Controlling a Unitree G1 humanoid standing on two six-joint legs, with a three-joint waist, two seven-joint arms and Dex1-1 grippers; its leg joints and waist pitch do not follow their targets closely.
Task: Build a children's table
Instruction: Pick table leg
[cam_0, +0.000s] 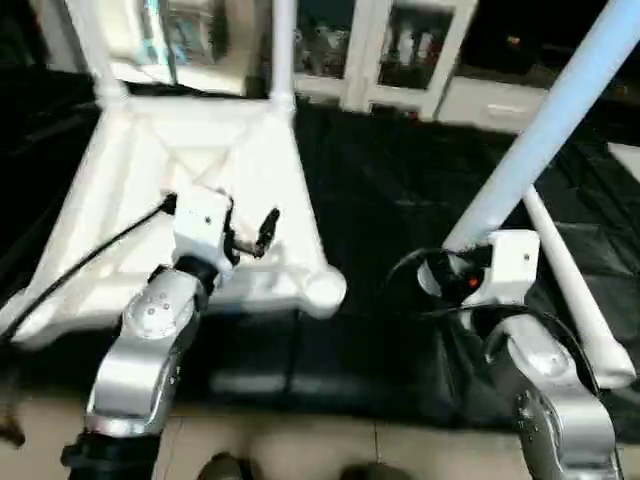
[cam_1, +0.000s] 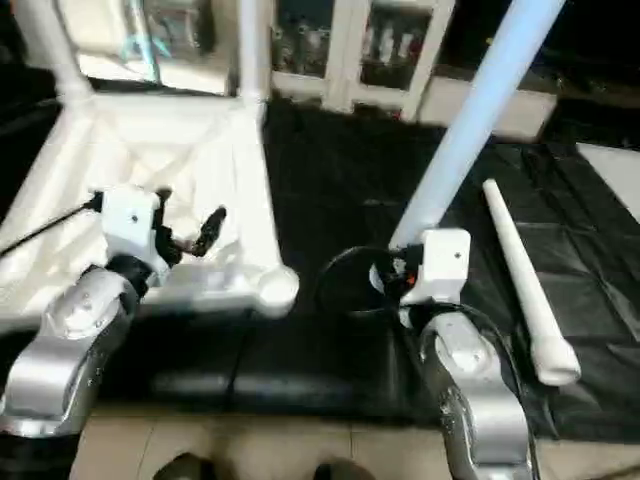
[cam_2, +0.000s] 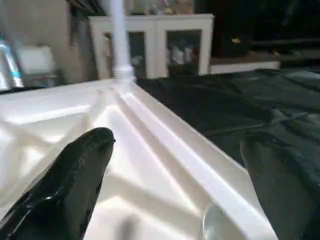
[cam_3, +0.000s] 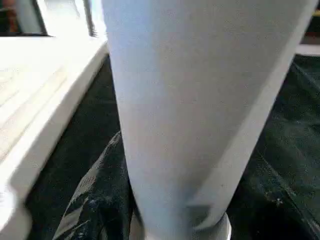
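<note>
While the table top (cam_0: 200, 190) lies upside-down at upper left of the head view, ribbed underside up, on the black sheet (cam_0: 400, 190), two legs already stand in its far corner sockets: one leg (cam_0: 90, 45) at far upper left, another (cam_0: 283, 45) near top centre, both w/ long axis upright, running out of frame. Near corner socket (cam_0: 325, 288) is bare, round, just left of centre.

Left gripper (cam_0: 250, 238) hovers over the top's near right edge, jaws spread wide, nothing between them; wrist view shows one black finger (cam_2: 75, 180) over the ribs, the other out past the rim.

Right gripper (cam_1: 395, 272) sits lower centre-right, jaws partway closed on the held leg (cam_0: 545, 130). That leg's long axis slants from the gripper up to the upper right corner, wide end at the jaws.

Fourth leg (cam_1: 520, 280) lies flat on the sheet at right, axis running diagonally, flared end toward lower right, narrow end up-left, apart from the held leg.

Behind: white cabinet (cam_0: 400, 50) w/ glass doors.
</note>
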